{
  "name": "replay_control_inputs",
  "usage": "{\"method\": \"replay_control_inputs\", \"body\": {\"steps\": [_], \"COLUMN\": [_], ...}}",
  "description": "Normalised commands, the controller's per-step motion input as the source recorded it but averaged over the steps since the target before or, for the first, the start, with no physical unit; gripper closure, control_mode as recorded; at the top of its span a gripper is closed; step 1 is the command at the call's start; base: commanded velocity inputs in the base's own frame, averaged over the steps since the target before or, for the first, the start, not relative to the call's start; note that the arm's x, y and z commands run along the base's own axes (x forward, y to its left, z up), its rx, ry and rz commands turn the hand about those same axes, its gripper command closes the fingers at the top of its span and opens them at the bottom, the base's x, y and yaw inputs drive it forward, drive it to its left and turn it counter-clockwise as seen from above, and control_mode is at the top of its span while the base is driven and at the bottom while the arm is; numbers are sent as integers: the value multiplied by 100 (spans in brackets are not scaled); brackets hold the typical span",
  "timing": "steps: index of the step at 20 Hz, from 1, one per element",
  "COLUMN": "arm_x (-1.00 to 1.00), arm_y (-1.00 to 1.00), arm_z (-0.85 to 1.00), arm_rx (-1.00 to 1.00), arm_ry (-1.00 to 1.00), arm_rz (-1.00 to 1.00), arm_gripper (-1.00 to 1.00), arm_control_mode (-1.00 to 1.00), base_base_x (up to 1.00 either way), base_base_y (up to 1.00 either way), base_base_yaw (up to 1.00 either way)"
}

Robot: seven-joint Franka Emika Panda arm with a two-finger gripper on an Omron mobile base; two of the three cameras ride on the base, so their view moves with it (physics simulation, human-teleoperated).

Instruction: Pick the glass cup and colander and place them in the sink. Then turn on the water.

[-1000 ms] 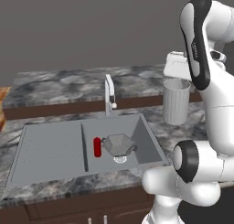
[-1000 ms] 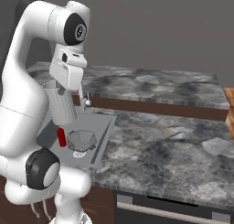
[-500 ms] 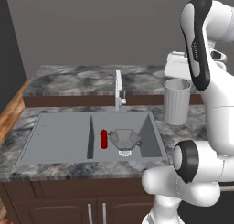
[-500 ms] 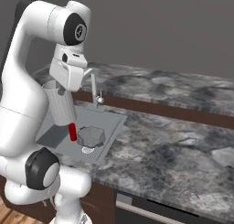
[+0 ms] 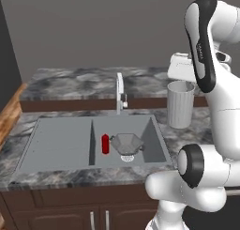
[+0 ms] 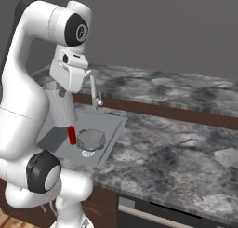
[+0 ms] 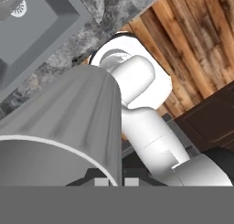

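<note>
Dark speckled stone counter (image 5: 70, 79) is seen around the sink (image 5: 56, 144), with a wood floor (image 7: 201, 49) visible below in the hand view. Between the earlier pictures and now the whole scene has slid sideways in both base views, so the base has been driven along the counter; the things themselves have not been shifted. The glass cup (image 5: 180, 103) is held upright beneath the gripper (image 5: 183, 86), clear of the counter, at about 3 o'clock from the basin in the left base view. The jaws appear to be clamped over its rim, though the fingers are largely hidden by the cup wall in the hand view (image 7: 68, 122). The colander (image 5: 126, 143) is already lying in the basin over the drain, just beside a small red cylinder (image 5: 105, 143) at its 9 o'clock. No water is seen falling from the faucet (image 5: 120, 90). The cup is judged ready to be carried toward 9 o'clock and lowered. Little room is left: the basin's right wall must be cleared, the faucet stands at 12 o'clock, and the bare floor lies mainly at the colander's 9 o'clock.
</note>
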Motion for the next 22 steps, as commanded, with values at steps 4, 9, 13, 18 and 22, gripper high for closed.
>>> {"method": "replay_control_inputs", "body": {"steps": [4, 9, 13, 18, 22], "arm_x": [0, 0, 0, 0, 0], "arm_y": [0, 0, 0, 0, 0], "arm_z": [0, 0, 0, 0, 0], "arm_rx": [0, 0, 0, 0, 0], "arm_ry": [0, 0, 0, 0, 0], "arm_rz": [0, 0, 0, 0, 0], "arm_gripper": [100, 100, 100, 100, 100], "arm_control_mode": [100, 100, 100, 100, 100], "base_base_x": [50, 42, 51, 91, 86], "base_base_y": [75, 71, 14, -33, -3], "base_base_yaw": [-13, -14, -5, -3, -17]}}
